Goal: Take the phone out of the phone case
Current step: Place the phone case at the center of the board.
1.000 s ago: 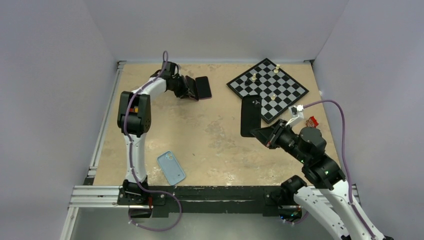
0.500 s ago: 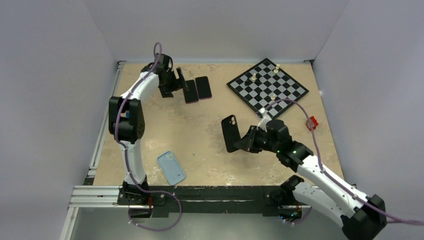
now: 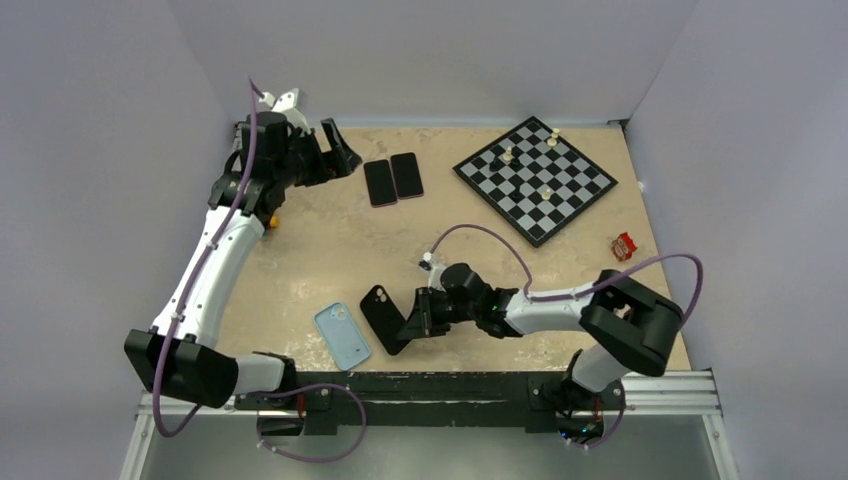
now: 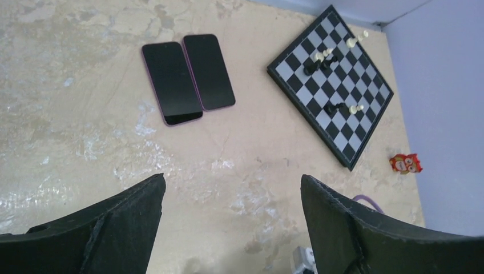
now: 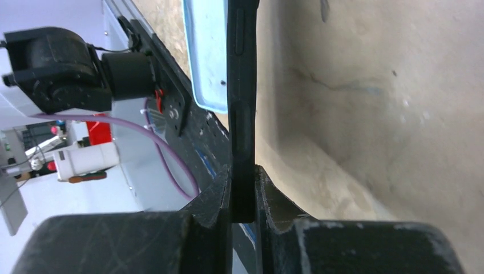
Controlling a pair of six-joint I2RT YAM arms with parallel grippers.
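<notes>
From above my bases, one camera takes in the whole table (image 3: pixel 330 250). My left wrist view shares the chessboard (image 4: pixel 331 85) from high up; my right wrist view looks close along the near edge.

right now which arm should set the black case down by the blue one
Right: the right gripper is shut on the black case beside the blue case; the left gripper hangs open, empty, far away.
</notes>
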